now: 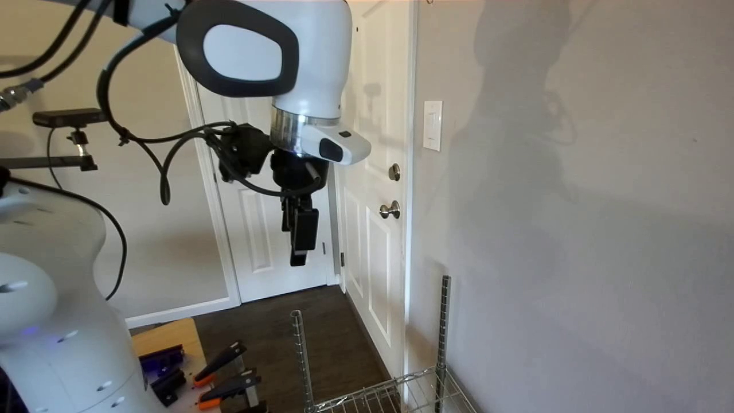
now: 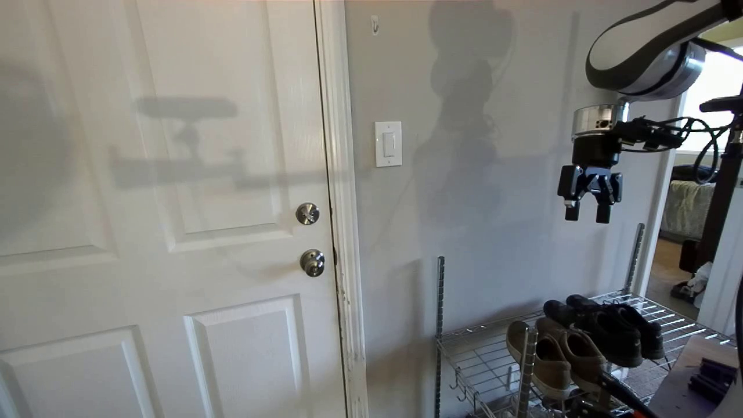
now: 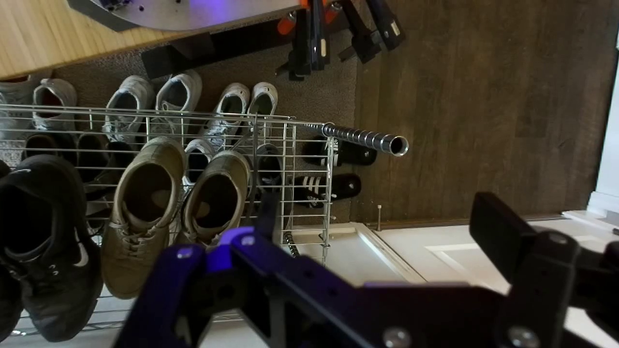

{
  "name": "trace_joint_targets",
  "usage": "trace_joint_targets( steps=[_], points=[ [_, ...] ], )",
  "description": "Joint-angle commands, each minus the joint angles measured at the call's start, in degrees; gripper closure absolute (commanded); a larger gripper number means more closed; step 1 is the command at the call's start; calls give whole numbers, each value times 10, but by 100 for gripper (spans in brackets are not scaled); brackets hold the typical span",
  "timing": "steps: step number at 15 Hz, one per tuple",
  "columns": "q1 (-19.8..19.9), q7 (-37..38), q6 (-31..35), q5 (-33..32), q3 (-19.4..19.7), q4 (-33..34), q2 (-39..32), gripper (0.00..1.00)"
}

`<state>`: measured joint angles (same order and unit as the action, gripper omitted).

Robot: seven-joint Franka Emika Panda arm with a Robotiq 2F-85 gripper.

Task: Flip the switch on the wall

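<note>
Below, shoes (image 2: 615, 339) on rack (image 2: 482, 355), gripper (image 2: 588, 212) spread, wall switch (image 2: 388, 144)

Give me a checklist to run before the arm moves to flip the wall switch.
1. Switch unobstructed: ok, fully visible in both exterior views.
2. Gripper free of any object: ok, open and holding nothing.
3. Gripper at the switch: not ok, it hangs well apart from it, pointing down.
4. Switch in wrist view: not ok, it doesn't show there.
5. Clearance past the rack posts: cannot tell, depth is unclear.
</note>
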<state>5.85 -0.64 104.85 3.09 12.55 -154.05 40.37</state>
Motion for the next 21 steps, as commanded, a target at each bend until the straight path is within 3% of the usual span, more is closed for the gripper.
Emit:
trace_joint_targets(
  steps=[1,6,14,16,21],
  points=[
    [14,-8,-1,8,-12,1,-2,0],
    [2,-12,-5,2,-26,23,-25,0],
    [-95,-53,24,-4,-109,121,-159,0],
    [-103,-61,65,-5,-119,147,-194,0],
    [-103,-60,254,6,-125,180,-251,0]
  ],
)
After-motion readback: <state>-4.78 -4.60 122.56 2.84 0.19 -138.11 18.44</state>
